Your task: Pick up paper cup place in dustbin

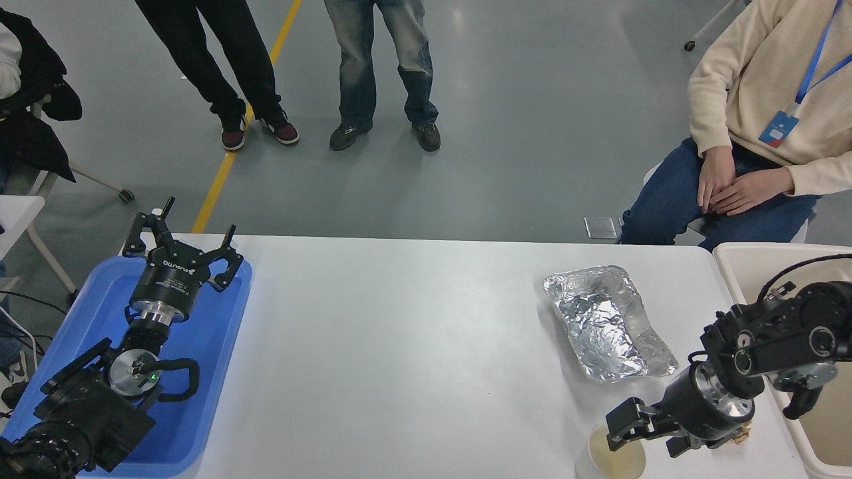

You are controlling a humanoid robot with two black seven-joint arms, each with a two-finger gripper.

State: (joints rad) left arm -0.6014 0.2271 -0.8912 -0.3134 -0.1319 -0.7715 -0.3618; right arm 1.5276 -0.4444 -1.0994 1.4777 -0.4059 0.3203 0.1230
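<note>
The paper cup (614,460) stands upright at the table's front edge on the right, its cream inside showing and its bottom cut off by the picture's edge. My right gripper (644,438) is open and low at the cup's rim. One finger lies over the cup's mouth and the other is outside its right wall. The dustbin (731,255), beige with a thick rim, stands off the table's right end behind the right arm. My left gripper (181,241) is parked open over the blue tray (219,332) at the lower left.
A crumpled silver foil tray (609,322) lies just behind the cup. A bit of tan paper (743,433) peeks out beside the right wrist. A seated person's hands (729,183) rest on their lap beyond the far right corner; two people stand farther back.
</note>
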